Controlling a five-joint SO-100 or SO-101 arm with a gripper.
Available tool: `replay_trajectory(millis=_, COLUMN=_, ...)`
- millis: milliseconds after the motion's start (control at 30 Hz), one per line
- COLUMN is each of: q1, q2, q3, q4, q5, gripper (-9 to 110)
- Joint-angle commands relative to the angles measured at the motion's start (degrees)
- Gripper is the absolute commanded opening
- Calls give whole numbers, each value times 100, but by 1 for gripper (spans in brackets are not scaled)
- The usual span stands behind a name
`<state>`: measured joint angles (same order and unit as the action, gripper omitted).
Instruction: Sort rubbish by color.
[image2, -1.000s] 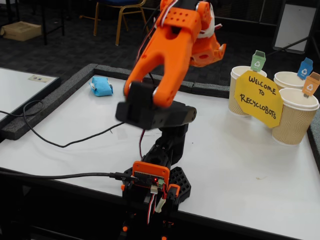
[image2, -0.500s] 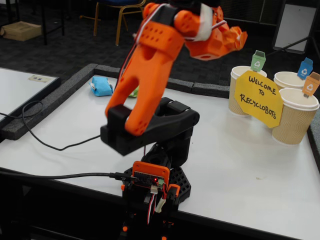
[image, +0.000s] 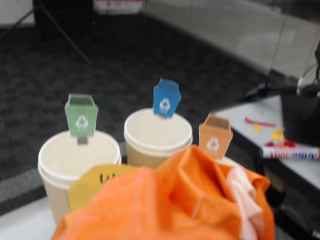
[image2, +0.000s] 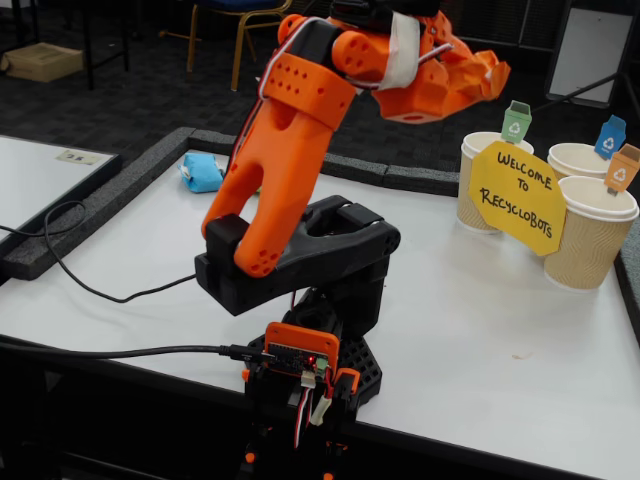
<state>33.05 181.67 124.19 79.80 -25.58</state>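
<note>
Orange wad (image: 170, 200) fills the wrist view's lower edge, apparently pinched in your gripper (image2: 480, 78), just short of the orange-tag cup (image2: 592, 232); jaws themselves hidden. Vs a second ago, the arm has swung up and right toward the cups. Blue wad (image2: 202, 172) remains at table's (image2: 480, 340) far left. Next, I judge: carry on over the orange-tag cup, then release.

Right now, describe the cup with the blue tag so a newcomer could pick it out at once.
In the wrist view, three paper cups stand grouped behind a yellow sign. The wanted cup is the middle one, set farthest back. Only it carries a blue recycling tag; its neighbours' tags are green and orange.
</note>
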Motion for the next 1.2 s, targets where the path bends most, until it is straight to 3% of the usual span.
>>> replay_trajectory(millis=0, q1=185, q2=-396, q3=-246, q4=-352, q5=185, gripper=0)
replay_trajectory(millis=700, q1=958, q2=-7128, q3=-4377, q4=-1002, q5=1063, gripper=0)
replay_trajectory(millis=1167, q1=1266, q2=-8692, q3=-5607, q4=-914, q5=1063, gripper=3)
